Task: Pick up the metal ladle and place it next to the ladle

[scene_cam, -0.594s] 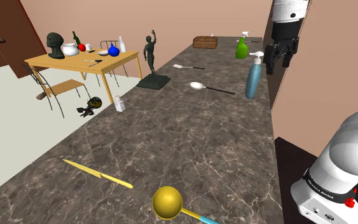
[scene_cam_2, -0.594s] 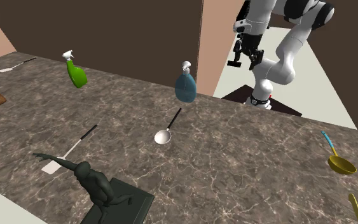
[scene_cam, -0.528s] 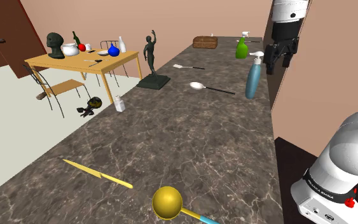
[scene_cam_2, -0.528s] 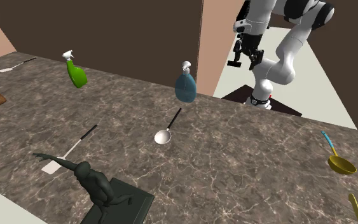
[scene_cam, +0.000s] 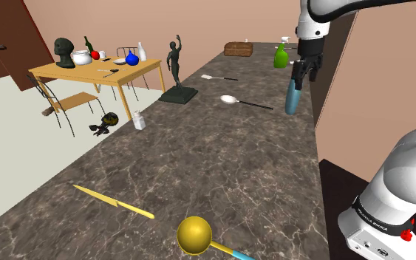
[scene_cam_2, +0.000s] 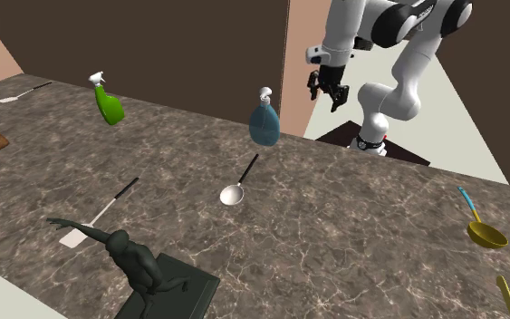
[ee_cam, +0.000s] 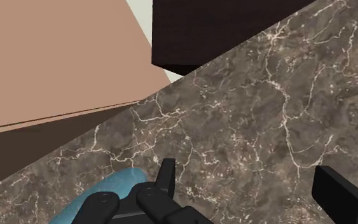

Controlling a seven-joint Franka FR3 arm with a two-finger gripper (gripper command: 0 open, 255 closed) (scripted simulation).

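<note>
end effector (scene_cam: 302,74) open wide | 1 blue bottle (scene_cam: 292,96) close beside it | 2 ladles: silver ladle (scene_cam: 230,99) near, gold ladle (scene_cam: 194,235) far

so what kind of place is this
Likely a home kitchen with a dining area: a long marbled counter holds a silver ladle and a spray bottle, and a table with chairs stands beside it.

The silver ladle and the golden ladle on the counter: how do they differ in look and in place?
The silver ladle has a grey bowl and a thin black handle; the golden ladle has a yellow bowl and a blue handle. The silver ladle lies near the blue bottle; the golden ladle lies far from it, beside a yellow utensil. Both lie flat on the marbled counter.
</note>
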